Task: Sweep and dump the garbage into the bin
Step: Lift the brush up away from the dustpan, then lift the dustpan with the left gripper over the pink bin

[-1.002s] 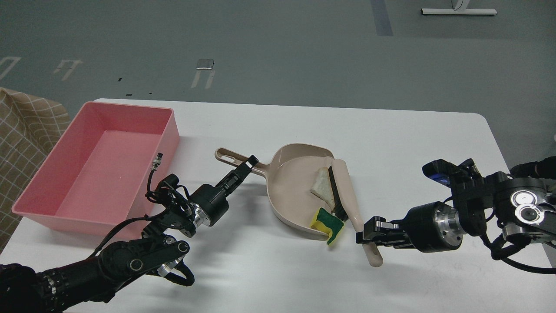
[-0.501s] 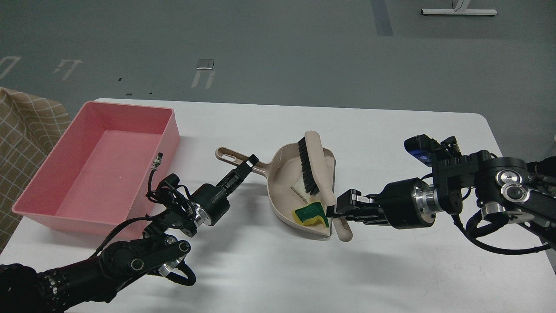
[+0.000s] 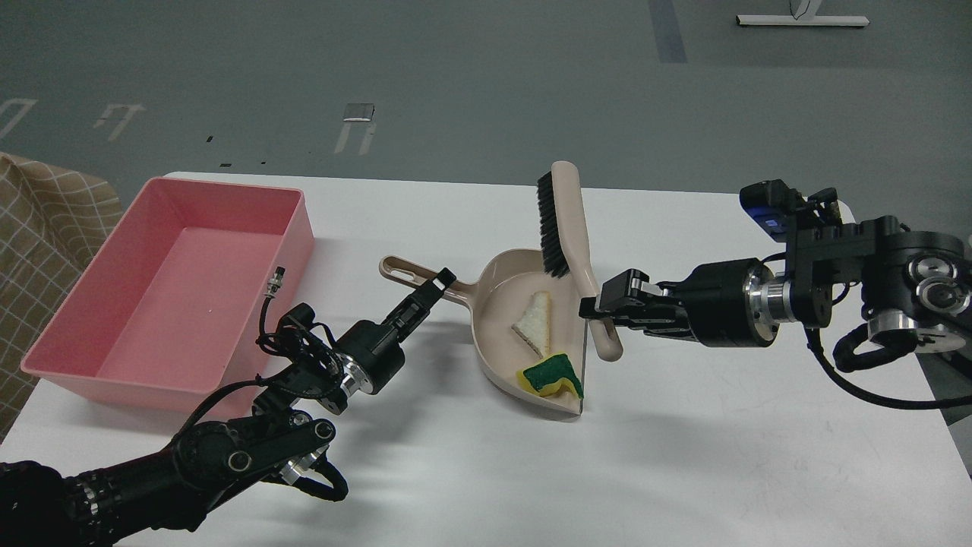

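A white surface [image 3: 721,456] stands in a room with a grey floor. At its far left corner sits a large, shallow pink bin [image 3: 292,243], rectangular, its inside bare.

Near the middle lies a beige dustpan [image 3: 493,304], its handle pointing left and slightly away. Inside the pan rest two scraps of garbage. A white triangular bread slice [image 3: 534,323] with a tan crust edge lies near the centre. A yellow sponge [image 3: 550,374] with a green top sits at the pan's near right lip, just beside the bread.

The robot's left arm reaches in from the near left. Its left end effector [image 3: 433,285] is closed narrow on the dustpan handle.

The right arm reaches in from the right. Its right end effector [image 3: 600,308] is clamped on the lower handle of a beige brush [image 3: 573,228]. The brush stands nearly upright, tilted a little left, with its black bristles facing left. Its head rises over the far right rim of the pan, clear of the scraps.

A tan checked cloth [image 3: 45,220] shows at the far left edge, beyond the bin.
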Motion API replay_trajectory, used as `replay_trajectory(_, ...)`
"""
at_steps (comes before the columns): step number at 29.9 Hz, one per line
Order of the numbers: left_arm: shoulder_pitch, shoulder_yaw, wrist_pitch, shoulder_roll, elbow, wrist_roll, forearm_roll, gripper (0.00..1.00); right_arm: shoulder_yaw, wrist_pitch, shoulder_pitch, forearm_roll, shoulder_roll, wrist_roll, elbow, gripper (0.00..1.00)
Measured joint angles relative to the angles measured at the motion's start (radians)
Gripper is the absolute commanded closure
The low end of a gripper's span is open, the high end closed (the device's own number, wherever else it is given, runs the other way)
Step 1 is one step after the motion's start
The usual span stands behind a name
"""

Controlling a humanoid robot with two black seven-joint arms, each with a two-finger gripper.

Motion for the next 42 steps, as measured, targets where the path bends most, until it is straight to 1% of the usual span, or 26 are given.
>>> replay_trajectory(7,0.000,-0.004,-0.025,0.002,0.000,0.000,-0.047,1.00,0.070,0.000,-0.016,0.051,-0.004,0.001,-0.056,1.00)
replay_trajectory(14,-0.002,-0.008,-0.076,0.020,0.000,0.000,-0.146,1.00,0.105,0.000,-0.032,0.062,-0.040,0.002,-0.079,1.00)
replay_trajectory(22,-0.001,-0.021,-0.090,0.025,-0.002,0.000,-0.226,1.00,0.155,0.000,-0.068,0.065,-0.084,0.007,-0.088,1.00)
replay_trajectory(30,-0.001,-0.082,-0.086,0.057,-0.090,0.000,-0.259,1.00,0.176,0.000,-0.074,0.093,-0.122,0.007,-0.109,1.00)
replay_trajectory(42,-0.010,-0.127,-0.090,0.119,-0.138,0.000,-0.294,1.00,0.187,0.000,-0.080,0.108,-0.171,0.007,-0.122,1.00)
